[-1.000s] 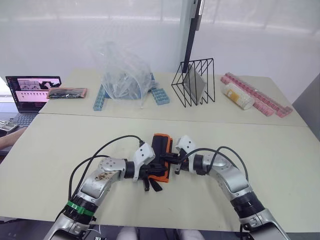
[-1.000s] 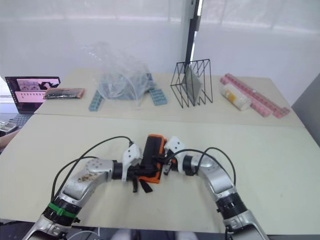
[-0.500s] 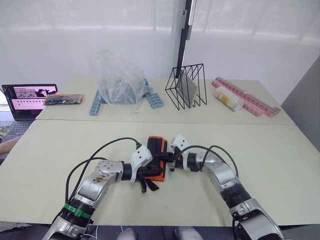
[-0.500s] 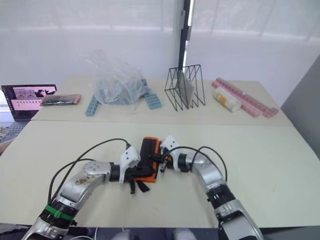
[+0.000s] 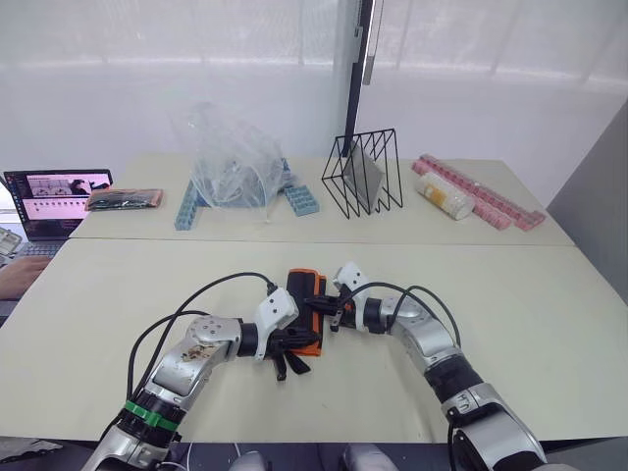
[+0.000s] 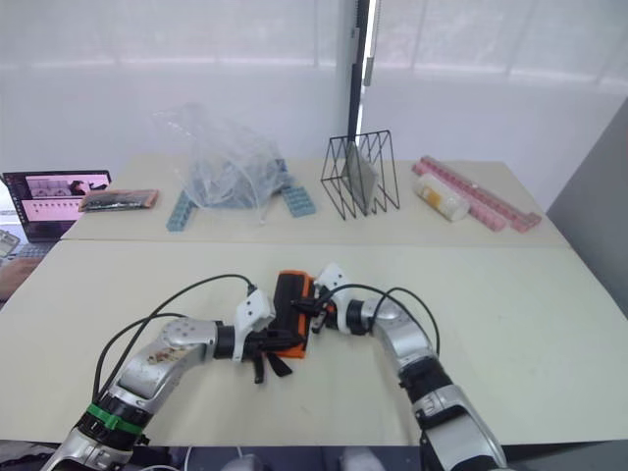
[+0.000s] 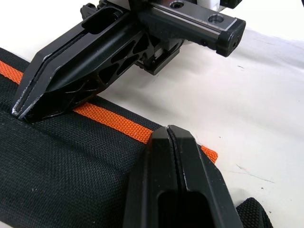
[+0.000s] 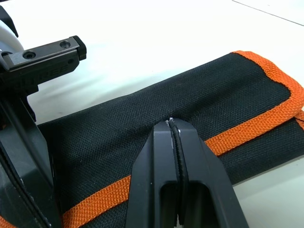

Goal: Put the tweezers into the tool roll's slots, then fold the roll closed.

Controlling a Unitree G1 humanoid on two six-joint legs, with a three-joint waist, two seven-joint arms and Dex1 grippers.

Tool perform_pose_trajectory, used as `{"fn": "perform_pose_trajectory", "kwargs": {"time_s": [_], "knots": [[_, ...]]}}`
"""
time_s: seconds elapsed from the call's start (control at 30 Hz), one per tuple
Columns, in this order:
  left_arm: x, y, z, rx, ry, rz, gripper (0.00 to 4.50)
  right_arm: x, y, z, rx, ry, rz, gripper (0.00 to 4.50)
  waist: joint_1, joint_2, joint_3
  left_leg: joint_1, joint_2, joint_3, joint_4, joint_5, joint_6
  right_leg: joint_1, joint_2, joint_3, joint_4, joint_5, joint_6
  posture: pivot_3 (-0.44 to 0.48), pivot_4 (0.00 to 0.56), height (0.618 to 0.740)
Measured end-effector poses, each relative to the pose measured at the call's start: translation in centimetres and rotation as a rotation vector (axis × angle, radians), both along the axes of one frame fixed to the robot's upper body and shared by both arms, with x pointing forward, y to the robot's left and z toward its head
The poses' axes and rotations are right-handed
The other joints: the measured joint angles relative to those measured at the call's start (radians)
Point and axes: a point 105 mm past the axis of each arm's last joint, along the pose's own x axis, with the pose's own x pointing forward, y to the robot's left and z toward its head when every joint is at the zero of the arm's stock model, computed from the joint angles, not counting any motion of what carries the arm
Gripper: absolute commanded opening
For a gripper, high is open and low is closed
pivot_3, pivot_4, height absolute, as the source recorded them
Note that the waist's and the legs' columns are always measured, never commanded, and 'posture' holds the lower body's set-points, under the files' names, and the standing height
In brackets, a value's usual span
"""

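The tool roll lies folded shut on the near table, black fabric with orange trim. Its black strap trails off the near end. My left gripper is shut, with its tips resting on the roll's orange edge. My right gripper comes from the opposite side, also shut, its tips pressing on the roll's black outer face. In the eye views the two grippers meet over the roll. The tweezers and the slots are hidden.
On the far table stand a crumpled clear plastic bag over blue blocks, a black wire rack, pink strips with a white roll, and a laptop. A person's hand rests at the left edge.
The camera view has shifted. Both grippers stay shut at the folded roll, with the right one a little further onto it. The person's hand is still in view at the left.
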Motion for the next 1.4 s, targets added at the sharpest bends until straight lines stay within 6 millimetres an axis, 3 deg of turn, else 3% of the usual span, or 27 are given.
{"fn": "perform_pose_trajectory", "kwargs": {"time_s": [0.1, 0.17, 0.2, 0.43, 0.7, 1.0, 1.27, 1.4], "knots": [[0.0, 0.1, 0.0, 0.005, 0.001, -0.005, 0.02, -0.2, 0.7, 0.1, 0.017, 0.001, 0.007, 0.0, 0.019, -0.004, -0.004, 0.008, 0.019, 0.048, -0.007, -0.004, -0.007, -0.022, 0.008, 0.026, 0.001, 0.007, -0.011, 0.0, 0.15, 0.714], [0.0, -0.1, 0.1, 0.003, -0.001, -0.013, 0.02, -0.3, 0.7, 0.1, 0.022, 0.0, 0.007, 0.0, 0.02, -0.002, -0.008, -0.006, 0.01, 0.033, -0.008, -0.006, -0.005, -0.014, 0.009, 0.026, -0.001, 0.009, -0.004, 0.0, 0.15, 0.714], [-0.1, -0.1, 0.1, 0.003, 0.0, -0.015, 0.02, -0.3, 0.7, 0.0, 0.023, 0.001, 0.006, 0.0, 0.02, -0.001, -0.009, 0.001, 0.01, 0.031, -0.007, -0.006, -0.004, -0.013, 0.01, 0.025, -0.001, 0.008, -0.002, 0.0, 0.15, 0.714], [-0.1, -0.1, 0.0, 0.005, 0.003, -0.014, 0.02, -0.2, 0.8, 0.1, -0.002, -0.016, 0.005, 0.0, 0.009, -0.001, -0.009, 0.002, 0.01, 0.025, -0.007, -0.007, -0.002, -0.006, 0.01, 0.021, -0.005, 0.008, 0.0, 0.0, 0.15, 0.714], [-0.3, 0.0, 0.1, 0.003, 0.0, -0.018, 0.02, 2.6, 0.5, 0.8, -0.08, -0.05, -0.107, 0.0, 0.001, 0.0, -0.009, 0.0, 0.009, 0.022, -0.007, -0.008, -0.002, -0.006, 0.01, 0.019, -0.006, 0.01, 0.004, 0.0, 0.15, 0.714], [-0.6, 0.1, 0.3, -0.002, -0.005, -0.022, 0.02, 4.3, 0.6, 0.9, -0.099, -0.023, -0.161, 0.0, -0.003, 0.0, -0.009, -0.004, 0.009, 0.017, -0.007, -0.008, -0.001, -0.006, 0.01, 0.015, -0.008, 0.009, 0.004, 0.0, 0.15, 0.714], [-0.6, 0.0, 0.5, 0.0, -0.013, -0.017, 0.02, 3.8, 0.2, 1.4, -0.067, -0.048, -0.133, 0.0, -0.002, 0.001, -0.007, -0.01, 0.009, 0.012, -0.007, -0.008, -0.001, -0.008, 0.01, 0.01, -0.009, 0.008, 0.003, 0.0, 0.15, 0.714], [-0.4, 0.8, 1.4, 0.012, -0.04, 0.011, 0.02, 2.6, -0.4, 2.4, 0.007, -0.074, -0.109, 0.0, -0.003, 0.002, -0.002, -0.024, 0.009, 0.009, -0.005, -0.008, -0.001, -0.021, 0.01, 0.006, -0.006, 0.01, -0.002, 0.0, 0.15, 0.714]]}}
